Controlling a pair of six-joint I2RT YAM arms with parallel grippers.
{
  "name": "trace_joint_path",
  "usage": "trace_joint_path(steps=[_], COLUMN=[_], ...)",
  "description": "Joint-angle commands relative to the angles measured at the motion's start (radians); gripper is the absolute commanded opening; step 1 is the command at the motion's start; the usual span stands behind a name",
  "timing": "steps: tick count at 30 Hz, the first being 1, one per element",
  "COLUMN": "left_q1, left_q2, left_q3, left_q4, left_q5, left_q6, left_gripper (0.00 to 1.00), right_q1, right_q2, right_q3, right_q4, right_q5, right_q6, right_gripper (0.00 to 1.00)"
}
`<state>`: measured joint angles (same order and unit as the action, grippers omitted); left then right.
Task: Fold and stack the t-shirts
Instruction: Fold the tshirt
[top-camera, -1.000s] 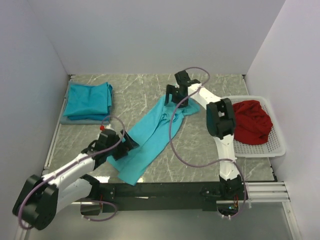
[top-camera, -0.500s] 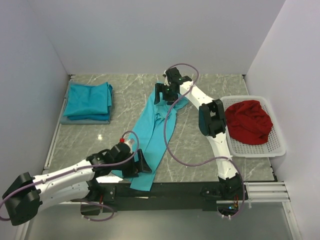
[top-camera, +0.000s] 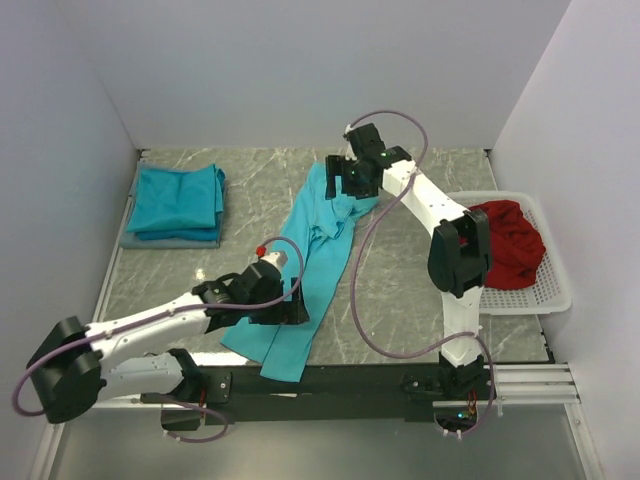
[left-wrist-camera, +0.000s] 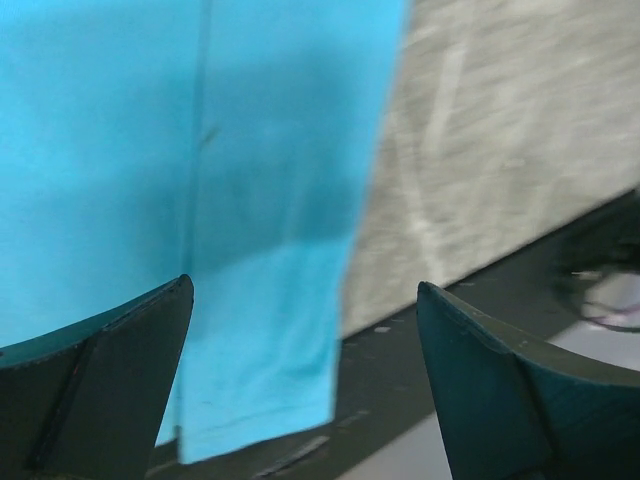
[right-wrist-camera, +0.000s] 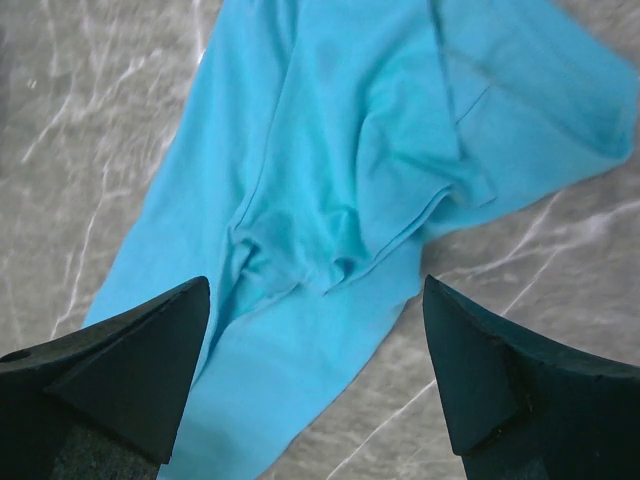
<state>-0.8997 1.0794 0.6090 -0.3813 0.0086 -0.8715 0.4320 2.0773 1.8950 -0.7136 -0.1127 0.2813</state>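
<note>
One turquoise t-shirt (top-camera: 315, 250) lies stretched in a long crumpled strip down the middle of the table, its near end hanging over the front edge. My left gripper (top-camera: 292, 306) hovers open over that near end; in the left wrist view the cloth (left-wrist-camera: 200, 180) lies below the open gripper (left-wrist-camera: 302, 288), ungripped. My right gripper (top-camera: 338, 181) stands open above the far, bunched end, where the right wrist view shows folds of the shirt (right-wrist-camera: 340, 150) under the open gripper (right-wrist-camera: 315, 284). Folded turquoise t-shirts (top-camera: 178, 200) sit stacked at the back left.
A white basket (top-camera: 520, 298) at the right edge holds a heap of red cloth (top-camera: 505, 240). A grey layer (top-camera: 160, 240) shows under the folded stack. White walls close in the back and sides. The dark front rail (top-camera: 350, 380) runs below the table's edge.
The shirt has swung from a diagonal lie to a straighter, longer strip. My left gripper moved right along its near end. My right gripper went left, then back right at the far end.
</note>
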Motion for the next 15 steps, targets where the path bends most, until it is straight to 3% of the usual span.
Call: trace_joint_path(steps=[1,10,15], left_q1=[0.007,0.007,0.007], left_q2=[0.074,0.206,0.280], left_q3=[-0.018,-0.029,-0.020], left_q4=[0.041,0.101,0.142], left_q5=[0.013,0.025,0.118], left_q6=[0.075,0.082,0.083], left_gripper=[0.98,0.95,0.91], right_q1=[0.033,0.031,0.001], right_q2=[-0.023,0.104,0.194], right_q3=[-0.098,-0.059,-0.002], right_q4=[0.077,0.045,0.010], right_q5=[-0.073,-0.090,-0.090], right_q6=[0.025,0.030,0.036], right_gripper=[0.93,0.93,0.93])
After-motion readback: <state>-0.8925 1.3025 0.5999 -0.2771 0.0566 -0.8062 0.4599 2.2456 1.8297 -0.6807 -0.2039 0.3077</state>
